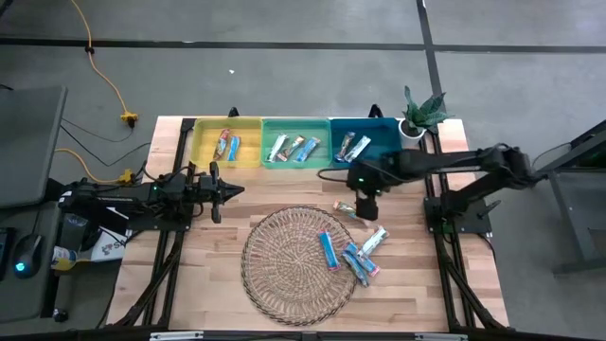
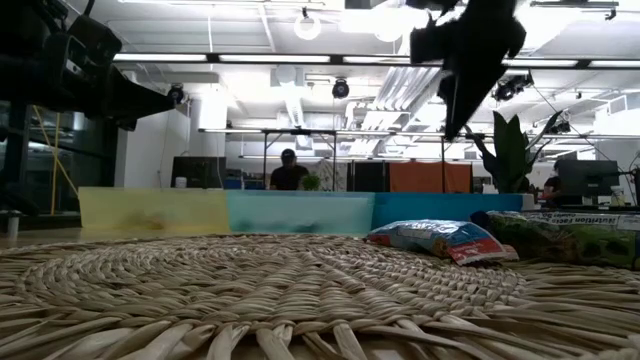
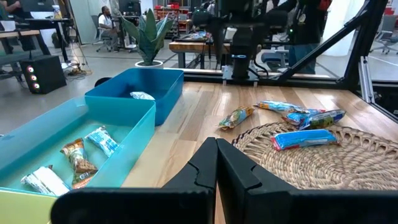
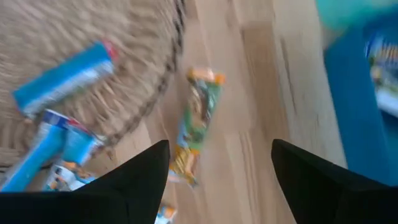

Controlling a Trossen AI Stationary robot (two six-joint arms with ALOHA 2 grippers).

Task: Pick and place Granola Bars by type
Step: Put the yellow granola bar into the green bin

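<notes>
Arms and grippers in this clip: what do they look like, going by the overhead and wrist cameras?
Both arms are dark, near-black, jointed links. The left gripper and right gripper each end in two matte black fingers, wedge-shaped with angular, tapering tips. A thin black cable loops beside the right arm near the bins. No markings can be made out.

two dark jointed arms, right gripper point(image 4: 219, 180) with black wedge-shaped fingers point(image 4: 134, 180)

Left gripper point(image 3: 216, 163) fingers closed together above the table point(image 3: 180, 134). Bars lie on the woven mat point(image 3: 336, 165); others sit in the teal bin point(image 3: 134, 124).
</notes>
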